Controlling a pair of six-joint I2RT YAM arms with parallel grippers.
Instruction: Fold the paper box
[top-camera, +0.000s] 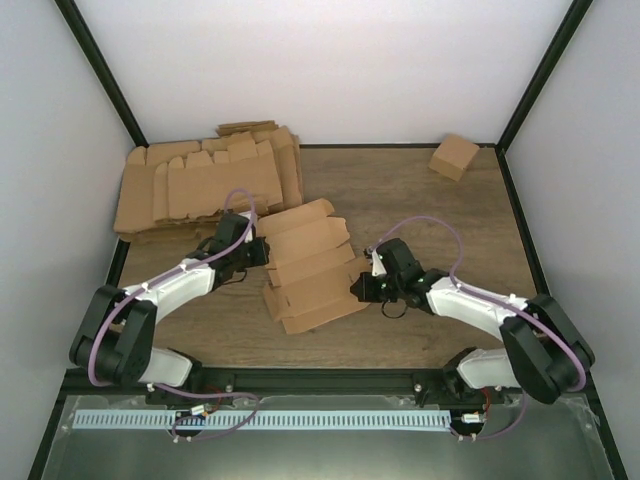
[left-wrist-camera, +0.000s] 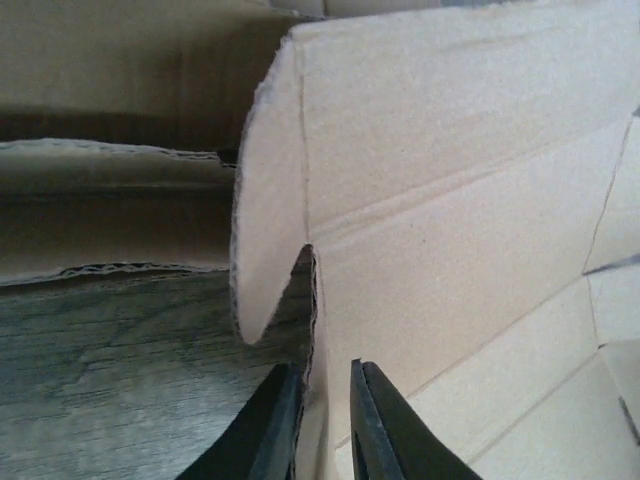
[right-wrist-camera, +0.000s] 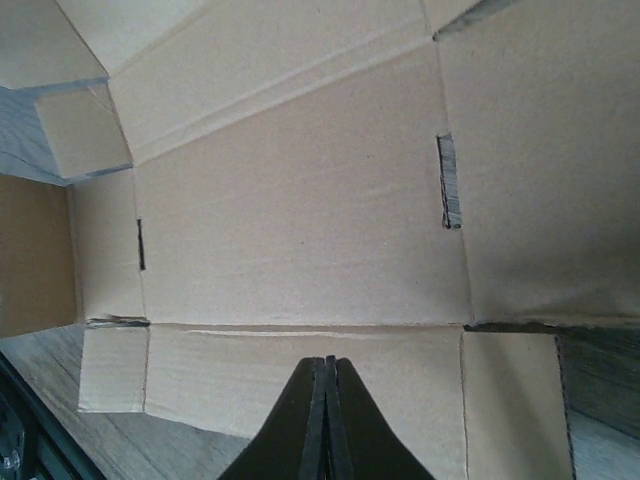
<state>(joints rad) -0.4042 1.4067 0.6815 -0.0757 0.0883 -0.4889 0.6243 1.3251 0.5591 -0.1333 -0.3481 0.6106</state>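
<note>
Brown cardboard at the middle of the wooden table (top-camera: 420, 215): the paper box (top-camera: 305, 268), a creased blank with notched flaps. Lies slanted, one end toward the far left, the other toward the near right. Panels partly lifted rather than flat. Sits between the two arms.

Left gripper (top-camera: 262, 252) at the blank's left edge. Seen from the left wrist: dark fingers (left-wrist-camera: 275, 435) drawn near together, with a raised cardboard edge standing in the narrow gap, closing on the paper box (left-wrist-camera: 450, 200). Just above the fingertips, a rounded notch cut in that flap, with wood grain showing through it.

Right gripper (top-camera: 358, 288) at the blank's right edge. Seen from the right wrist: fingers (right-wrist-camera: 350, 435) pressed flat together, closed on themselves. Tips over the nearest strip of the paper box (right-wrist-camera: 300, 220), close to a crease. Two short slits in the wide panel beyond. Cannot tell whether the tips touch the card.

At the far left of the table, a thick pile of blanks (top-camera: 190, 185), close by the paper box's far end. In the far right corner, a small carton (top-camera: 453, 156), well apart from the rest.
</note>
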